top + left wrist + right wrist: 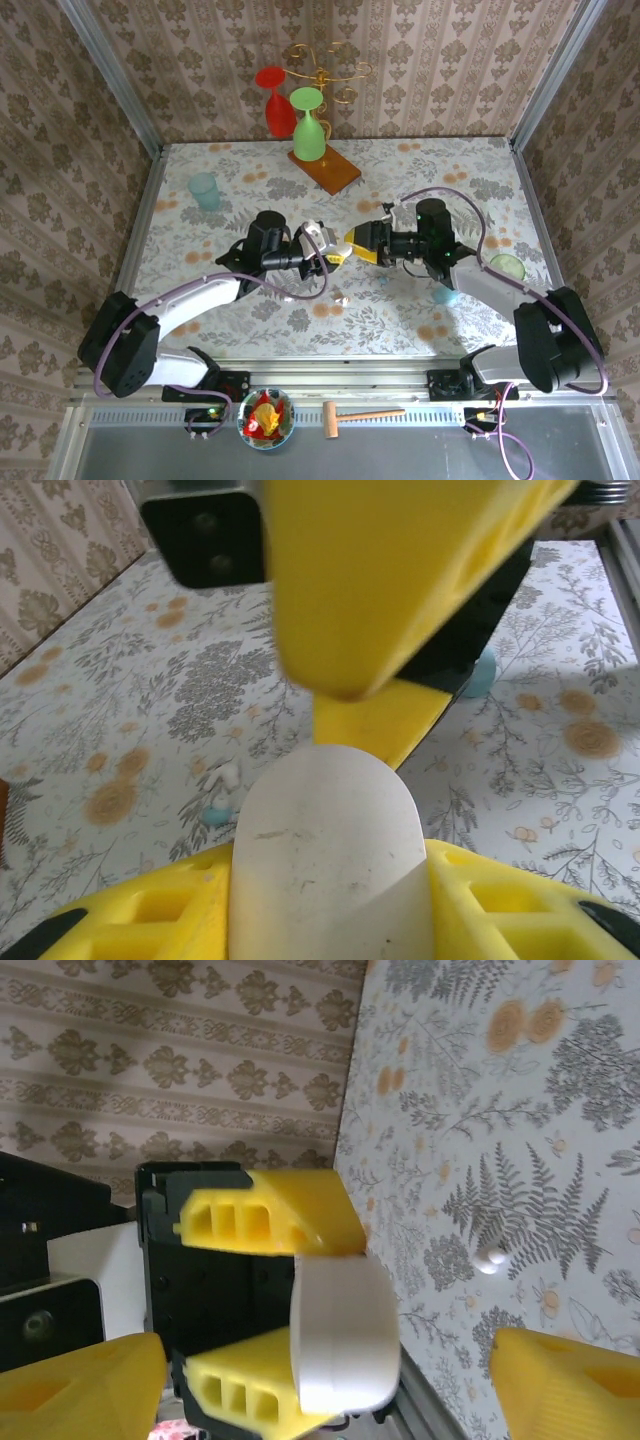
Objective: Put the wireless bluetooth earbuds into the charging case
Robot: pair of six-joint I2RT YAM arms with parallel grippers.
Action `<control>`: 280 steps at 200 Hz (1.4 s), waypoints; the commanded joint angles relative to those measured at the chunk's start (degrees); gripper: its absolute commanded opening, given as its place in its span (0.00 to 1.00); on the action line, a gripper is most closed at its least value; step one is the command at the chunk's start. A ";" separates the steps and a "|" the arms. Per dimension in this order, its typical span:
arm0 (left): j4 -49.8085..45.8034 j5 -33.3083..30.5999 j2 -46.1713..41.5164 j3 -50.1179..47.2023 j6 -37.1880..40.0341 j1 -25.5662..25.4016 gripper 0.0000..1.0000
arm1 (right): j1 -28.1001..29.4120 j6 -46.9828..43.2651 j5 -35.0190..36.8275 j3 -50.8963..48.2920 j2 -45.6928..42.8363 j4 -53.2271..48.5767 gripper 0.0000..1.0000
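Left gripper (322, 247) pinched the charging case (345, 1335). Right gripper (358, 243) had its jaws wide, facing it. Loose earbud (490, 1257) lay on the counter (450, 180) below them, near-edge side.

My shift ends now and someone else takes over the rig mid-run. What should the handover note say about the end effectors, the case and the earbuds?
Left end effector: shut on the white charging case, held above the table. The lid looks closed.
Right end effector: open, holding nothing, fingertips close to the case.
Earbuds: one small white earbud lies loose on the table, apart from both end effectors.
Done: case picked up.
Left: probably open the case, then pick up the earbud and seat it inside.
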 commanded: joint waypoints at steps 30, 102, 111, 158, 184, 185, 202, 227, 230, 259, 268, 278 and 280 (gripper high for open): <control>-0.91 0.49 -1.37 2.16 1.28 -0.90 0.44 | 0.74 11.61 -3.93 -1.41 4.21 13.51 0.55; 1.89 -3.07 -0.86 1.96 1.35 -0.89 0.44 | 1.63 10.42 -5.73 -0.54 4.02 10.21 0.38; 2.08 -3.07 -0.68 2.08 1.28 -0.94 0.44 | 1.86 9.16 -5.85 0.11 3.99 7.92 0.38; 2.94 -2.80 0.06 2.50 1.28 -0.90 0.46 | 1.82 9.54 -4.91 0.78 4.32 6.72 0.17; 4.74 -2.98 -0.69 1.62 0.09 -0.88 0.65 | 0.91 14.86 -4.02 -0.23 4.39 12.53 0.12; 4.90 -2.98 -0.72 1.54 0.03 -0.92 0.66 | 0.87 15.02 -4.01 -0.26 4.37 12.88 0.12; 9.10 -2.64 -1.98 -0.27 -2.18 -0.70 0.78 | 0.13 19.57 -3.57 -1.22 4.43 18.20 0.09; 14.91 -1.84 -3.69 -2.64 -5.33 0.05 0.90 | -0.74 26.79 -3.48 -2.30 4.65 27.21 0.07; 15.74 -1.65 -3.85 -2.85 -5.62 0.31 0.90 | -0.73 27.79 -3.36 -2.43 4.68 28.50 0.07; 27.64 1.52 -3.93 -6.10 -13.75 3.11 0.91 | -0.71 38.03 -2.19 -2.89 6.15 41.70 0.05; 29.98 2.44 -3.92 -6.40 -15.44 3.60 0.90 | -0.73 41.32 -1.57 -2.99 6.88 45.54 0.04; 31.10 3.12 -3.99 -6.28 -16.37 3.70 0.89 | -0.76 44.09 -0.84 -3.05 7.66 48.97 0.04; 31.15 3.20 -4.00 -6.27 -16.49 3.70 0.89 | -0.74 44.55 -0.67 -3.15 7.80 49.56 0.04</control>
